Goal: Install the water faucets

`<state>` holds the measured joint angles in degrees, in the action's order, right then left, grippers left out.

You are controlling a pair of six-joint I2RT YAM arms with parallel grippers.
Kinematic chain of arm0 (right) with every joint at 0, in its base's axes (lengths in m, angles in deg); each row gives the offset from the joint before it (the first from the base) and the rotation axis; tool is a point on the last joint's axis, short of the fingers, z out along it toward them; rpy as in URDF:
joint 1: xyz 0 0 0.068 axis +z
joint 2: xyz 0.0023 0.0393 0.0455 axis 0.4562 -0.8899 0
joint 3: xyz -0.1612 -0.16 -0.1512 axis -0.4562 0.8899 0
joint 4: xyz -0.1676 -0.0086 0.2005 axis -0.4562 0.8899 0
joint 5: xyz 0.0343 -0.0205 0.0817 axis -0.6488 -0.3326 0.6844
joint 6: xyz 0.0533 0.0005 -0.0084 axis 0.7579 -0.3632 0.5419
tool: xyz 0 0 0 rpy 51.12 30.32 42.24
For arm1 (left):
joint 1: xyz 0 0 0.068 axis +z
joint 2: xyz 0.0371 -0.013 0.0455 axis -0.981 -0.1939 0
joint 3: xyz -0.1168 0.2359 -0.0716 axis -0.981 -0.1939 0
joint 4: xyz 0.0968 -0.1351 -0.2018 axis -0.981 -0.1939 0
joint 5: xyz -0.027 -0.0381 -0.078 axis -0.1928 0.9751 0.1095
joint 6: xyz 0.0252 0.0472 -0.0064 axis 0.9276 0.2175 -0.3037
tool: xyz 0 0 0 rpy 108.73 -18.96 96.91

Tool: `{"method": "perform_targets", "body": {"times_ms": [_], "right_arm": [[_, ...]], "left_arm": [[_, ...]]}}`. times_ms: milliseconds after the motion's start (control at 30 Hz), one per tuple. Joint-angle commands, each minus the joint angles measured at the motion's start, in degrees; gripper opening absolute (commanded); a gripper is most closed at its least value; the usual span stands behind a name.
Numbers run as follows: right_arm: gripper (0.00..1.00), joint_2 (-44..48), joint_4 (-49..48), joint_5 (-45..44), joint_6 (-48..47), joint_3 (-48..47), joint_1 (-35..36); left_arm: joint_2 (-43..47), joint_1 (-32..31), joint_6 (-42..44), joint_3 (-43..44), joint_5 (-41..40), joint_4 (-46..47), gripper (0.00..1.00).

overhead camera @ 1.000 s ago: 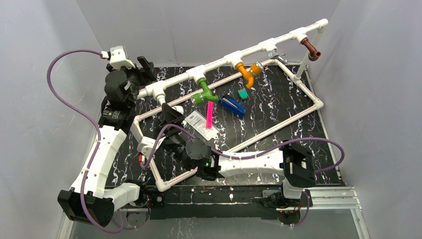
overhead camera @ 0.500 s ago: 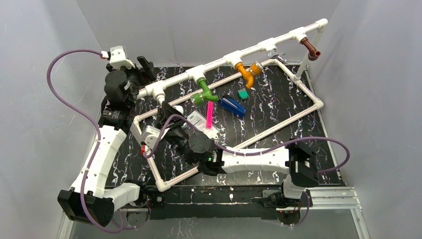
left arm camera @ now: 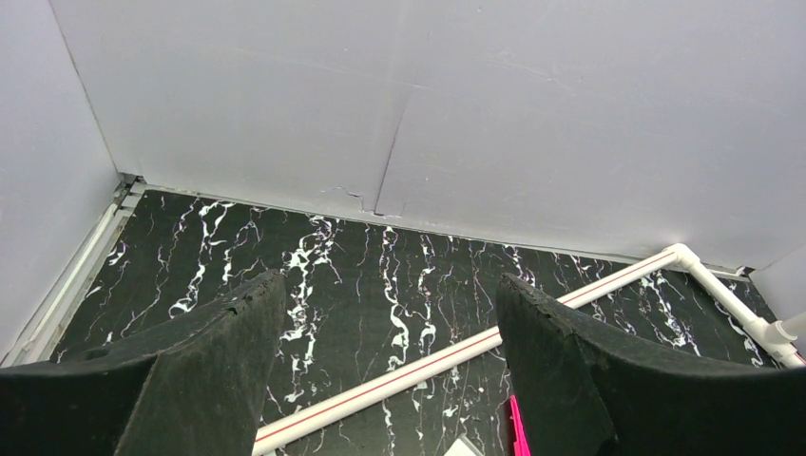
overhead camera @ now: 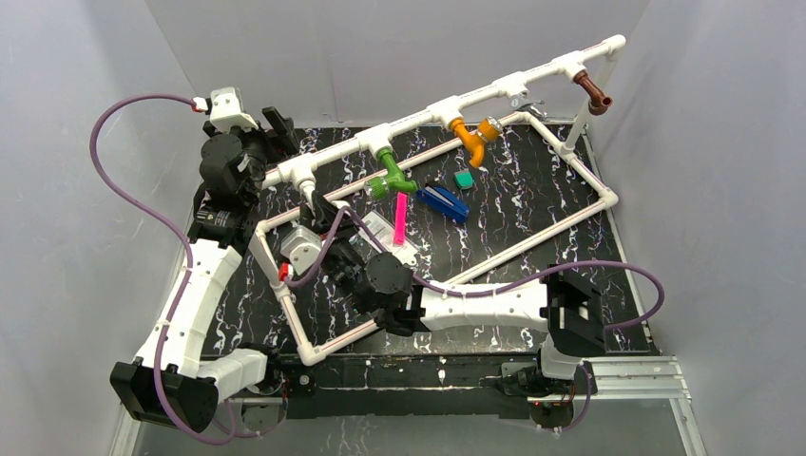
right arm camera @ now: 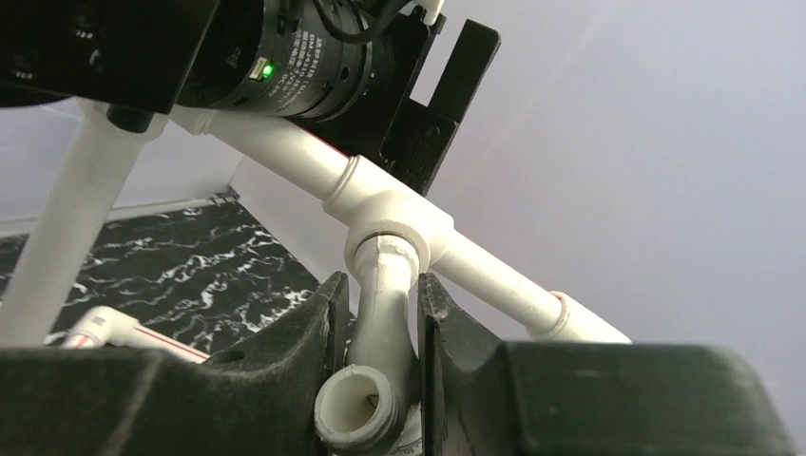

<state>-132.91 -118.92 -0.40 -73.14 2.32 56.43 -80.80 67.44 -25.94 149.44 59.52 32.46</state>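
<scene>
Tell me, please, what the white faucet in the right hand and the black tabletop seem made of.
The white bent faucet looks like matte moulded plastic: opaque, thick-walled open spout. The black white-veined tabletop looks marble-patterned, low-sheen; stone or print, I cannot tell.

I'm seeing the black marbled bench (overhead camera: 532,204) carrying the pipe frame (overhead camera: 532,242); pink stick (overhead camera: 400,217), blue piece (overhead camera: 444,202) and green block (overhead camera: 464,179) are lying inside it.

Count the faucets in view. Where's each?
5. White faucet: in the right gripper, under the leftmost tee. Green faucet, orange faucet, silver faucet, brown faucet: hanging from the pipe frame further right. None apparently hidden.
</scene>
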Motion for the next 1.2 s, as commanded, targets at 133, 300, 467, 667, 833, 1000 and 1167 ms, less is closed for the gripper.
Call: {"method": "perform_targets", "body": {"times_ms": [133, 300, 467, 667, 833, 1000, 1167], "right_arm": [[0.01, 0.46, -13.39, -3.24, 28.67, -0.58, -1.21], [0.01, 0.86, -14.69, -4.68, 36.71, 0.16, -1.54], [0.01, 1.81, -14.73, -5.8, 39.9, 1.08, -1.81], [0.01, 3.11, -10.71, -3.72, 34.56, 0.24, -1.76], [0.42, 6.02, -5.0, -0.23, 32.33, 0.2, -1.82], [0.71, 10.08, 1.95, 4.32, 31.06, 0.43, -1.83], [0.85, 14.68, 11.17, 10.78, 28.82, 1.19, -1.78]], "left_arm": [[-6.05, 0.57, 0.12, -8.18, -0.06, -19.7, 0.79], [-5.88, 0.58, 0.12, -8.24, -0.07, -19.71, 0.79], [-5.7, 0.59, 0.06, -8.19, 0.02, -19.72, 0.79], [-5.69, 0.57, 0.03, -8.19, 0.12, -19.69, 0.79], [-5.61, 0.57, 0.03, -8.19, 0.03, -19.67, 0.79], [-5.65, 0.61, 0.03, -8.19, -0.06, -19.67, 0.79], [-5.87, 0.58, 0.08, -8.24, -0.06, -19.68, 0.79]]}}
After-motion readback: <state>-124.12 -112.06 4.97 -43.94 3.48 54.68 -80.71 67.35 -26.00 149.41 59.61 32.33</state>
